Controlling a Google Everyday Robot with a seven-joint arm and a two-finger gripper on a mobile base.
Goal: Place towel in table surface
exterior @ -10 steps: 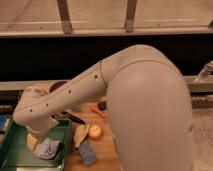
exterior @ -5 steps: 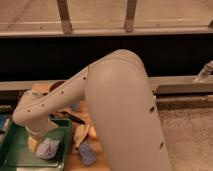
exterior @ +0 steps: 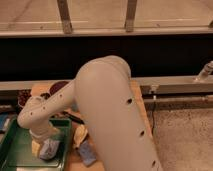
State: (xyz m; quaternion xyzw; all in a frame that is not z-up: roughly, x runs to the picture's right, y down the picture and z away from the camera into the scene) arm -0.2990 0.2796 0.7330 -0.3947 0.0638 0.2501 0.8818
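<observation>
Wooden table surface (exterior: 140, 105): butcher-block top, right edge free beside speckled floor, far edge against a dark wall; most of its middle is hidden by the white arm.
Green tray (exterior: 14, 146): at the near left corner, its right rim near a blue sponge block (exterior: 88, 153) and a yellow item (exterior: 80, 134).
Towel (exterior: 52, 149): pale grey-blue, bunched inside the tray near its right rim; long axis cannot be told.
Gripper (exterior: 46, 144): lowered into the tray directly over the towel, fingers spread wide; contact cannot be told.
Dark red bowl (exterior: 60, 87): far left.
</observation>
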